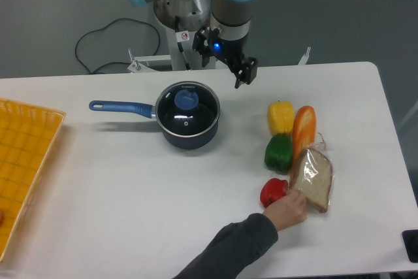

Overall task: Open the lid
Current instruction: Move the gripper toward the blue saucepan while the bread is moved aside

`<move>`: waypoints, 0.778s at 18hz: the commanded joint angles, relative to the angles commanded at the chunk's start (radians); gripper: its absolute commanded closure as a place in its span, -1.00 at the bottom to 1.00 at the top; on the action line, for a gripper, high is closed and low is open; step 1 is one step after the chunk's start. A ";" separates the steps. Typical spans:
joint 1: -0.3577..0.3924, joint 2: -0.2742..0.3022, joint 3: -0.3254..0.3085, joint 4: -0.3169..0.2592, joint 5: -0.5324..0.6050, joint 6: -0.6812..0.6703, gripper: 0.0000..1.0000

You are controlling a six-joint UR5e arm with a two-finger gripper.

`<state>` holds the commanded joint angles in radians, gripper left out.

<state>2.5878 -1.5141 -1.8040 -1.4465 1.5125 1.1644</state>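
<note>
A yellow tray (pixel 26 161) is lying at the worktop's (pixel 130 213) left edge. Right of it, the dark blue saucepan (pixel 188 122) is pointing its long handle (pixel 121 106) leftward, and the glass lid (pixel 187 110) is sitting closed on it, its blue knob (pixel 187 100) at the centre. The pincer (pixel 246 73) is hanging above the worktop, up and to the right of the lid, so the knob is lying down-left of it. It is holding and touching nothing; I cannot tell how far apart its fingers are standing. Further right, 3 vegetables, a baguette and a bagged bread slice (pixel 313 178) are lying, with a person's hand (pixel 287 210) touching them.
</note>
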 joint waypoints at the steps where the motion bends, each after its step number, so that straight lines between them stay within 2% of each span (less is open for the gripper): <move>1: 0.000 0.003 0.000 0.000 -0.002 -0.015 -1.00; 4: -0.005 0.014 -0.008 -0.002 0.000 -0.061 -1.00; 7: -0.035 0.018 -0.047 0.005 0.021 -0.121 -1.00; 14: -0.066 0.032 -0.092 0.009 0.063 -0.161 -1.00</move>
<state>2.5219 -1.4819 -1.8959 -1.4374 1.5754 1.0033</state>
